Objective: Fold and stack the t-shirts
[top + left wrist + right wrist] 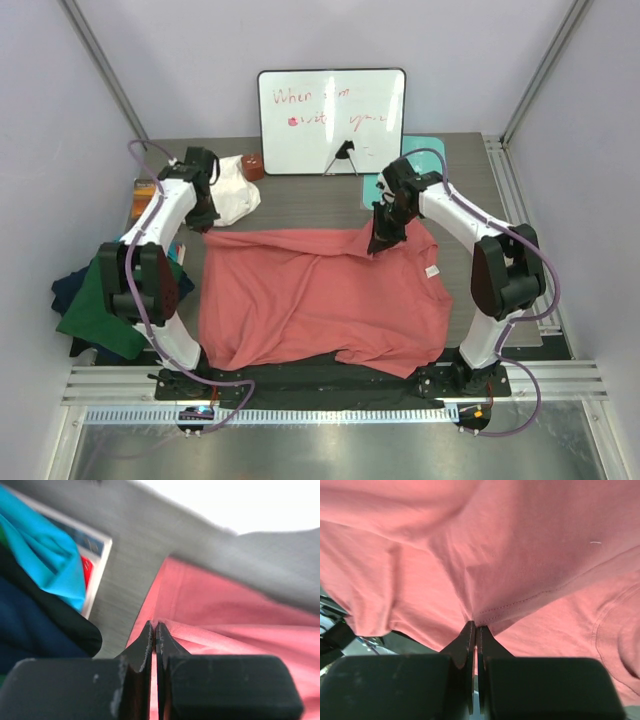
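Note:
A large salmon-pink t-shirt [320, 300] lies spread across the middle of the table, with a small white label [432, 270] at its right side. My left gripper [205, 225] is shut on the shirt's far left corner [165, 630]. My right gripper [380, 243] is shut on a stitched hem [520, 605] of the shirt at its far edge and lifts the cloth there. A dark green shirt [105, 315] and a navy shirt [70, 290] lie heaped at the left edge; the navy cloth shows in the left wrist view [30, 625].
A whiteboard [332, 120] stands at the back. A white cloth [235, 190] and a small brown pot [252, 166] lie at the back left. A pale-teal mat [420, 150] lies behind the right arm. An orange book [143, 195] lies at the left.

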You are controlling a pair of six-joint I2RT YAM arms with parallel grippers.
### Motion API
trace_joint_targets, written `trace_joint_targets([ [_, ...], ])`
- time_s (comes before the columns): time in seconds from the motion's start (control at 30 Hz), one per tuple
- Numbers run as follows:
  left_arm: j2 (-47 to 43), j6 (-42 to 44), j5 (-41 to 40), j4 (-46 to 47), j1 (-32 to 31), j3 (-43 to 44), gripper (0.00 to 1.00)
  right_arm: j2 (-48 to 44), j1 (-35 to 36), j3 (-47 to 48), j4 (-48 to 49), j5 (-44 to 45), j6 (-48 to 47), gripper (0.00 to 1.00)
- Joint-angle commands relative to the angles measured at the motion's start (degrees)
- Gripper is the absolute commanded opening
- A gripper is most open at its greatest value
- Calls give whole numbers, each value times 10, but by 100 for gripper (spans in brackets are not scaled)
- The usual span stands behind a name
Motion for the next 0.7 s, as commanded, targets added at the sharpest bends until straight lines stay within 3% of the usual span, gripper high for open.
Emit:
trace_joint_targets([
  [0.0,-26,10,-26,-15,4,77,0,-1,-4,81,-22,11,-3,1],
  [0.3,83,28,-61,-35,4,257,0,94,-73,299,-64,14,-14,1],
  [0.67,191,37,-24,0,4,366,2,252,-102,555,-103,1,0,1],
])
